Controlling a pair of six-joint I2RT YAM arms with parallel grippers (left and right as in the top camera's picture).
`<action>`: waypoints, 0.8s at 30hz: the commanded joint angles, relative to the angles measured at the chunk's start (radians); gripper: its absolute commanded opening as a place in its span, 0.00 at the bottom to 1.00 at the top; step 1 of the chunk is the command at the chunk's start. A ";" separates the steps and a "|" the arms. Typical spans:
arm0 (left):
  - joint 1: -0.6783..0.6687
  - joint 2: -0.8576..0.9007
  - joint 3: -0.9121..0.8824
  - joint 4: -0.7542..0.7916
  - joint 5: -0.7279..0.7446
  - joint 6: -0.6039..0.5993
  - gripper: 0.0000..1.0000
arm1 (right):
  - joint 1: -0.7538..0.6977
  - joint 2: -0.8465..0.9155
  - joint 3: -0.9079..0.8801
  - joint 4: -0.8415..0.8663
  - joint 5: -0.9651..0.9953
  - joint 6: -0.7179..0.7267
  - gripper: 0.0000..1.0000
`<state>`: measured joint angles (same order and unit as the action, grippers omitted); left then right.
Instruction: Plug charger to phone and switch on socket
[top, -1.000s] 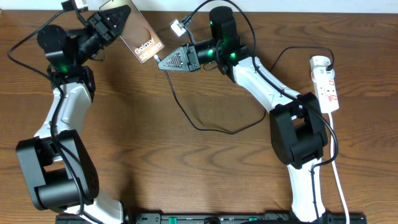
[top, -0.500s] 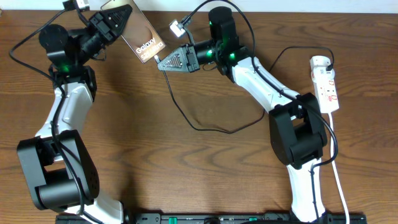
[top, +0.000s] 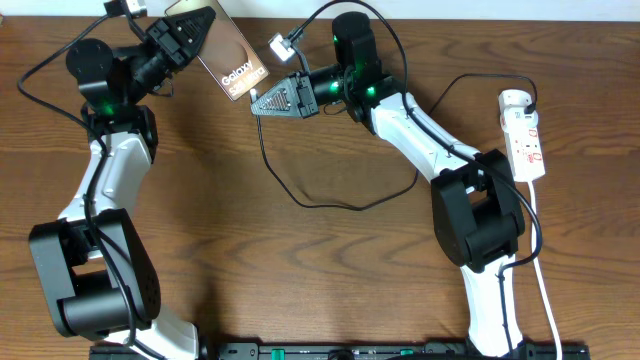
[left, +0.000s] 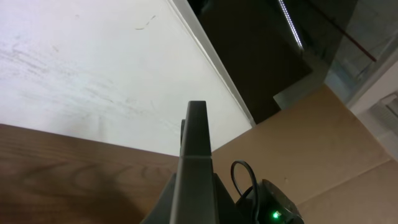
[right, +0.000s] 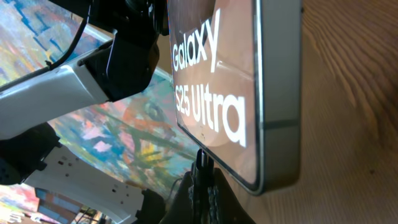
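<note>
My left gripper (top: 192, 30) is shut on the phone (top: 232, 62) and holds it tilted above the table's far edge, its bronze face with white lettering turned up. In the left wrist view the phone (left: 197, 155) stands edge-on between the fingers (left: 198, 208). My right gripper (top: 257, 101) is shut on the connector end of the charger (top: 300, 198), just below the phone's lower edge. In the right wrist view the connector tip (right: 201, 159) sits between the fingers (right: 202, 186), close under the phone (right: 214, 93). The thin black cable loops across the table to the socket (top: 527, 140) at the right.
The socket's thick white cord (top: 545, 290) runs down the right edge of the table. The right arm's base (top: 435, 351) stands just left of it, and the left arm's base (top: 92, 275) stands at the lower left. A wall and cardboard lie behind the table.
My right gripper has barely moved with the connector. The cable's loop on the table has shifted left. The left gripper and phone have barely moved.
</note>
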<state>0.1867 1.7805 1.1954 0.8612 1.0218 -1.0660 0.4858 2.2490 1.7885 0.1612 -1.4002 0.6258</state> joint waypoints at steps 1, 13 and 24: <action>-0.020 0.004 0.000 0.009 0.091 0.021 0.07 | 0.008 -0.021 0.014 0.011 -0.008 0.009 0.01; -0.007 0.004 0.000 0.019 0.298 0.053 0.07 | -0.003 -0.021 0.014 0.011 -0.032 0.005 0.01; -0.007 0.004 0.000 0.020 0.413 0.085 0.07 | -0.002 -0.021 0.014 0.011 -0.043 -0.003 0.01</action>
<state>0.1989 1.7805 1.1957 0.8867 1.2392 -1.0161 0.4904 2.2498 1.7790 0.1509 -1.4979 0.6285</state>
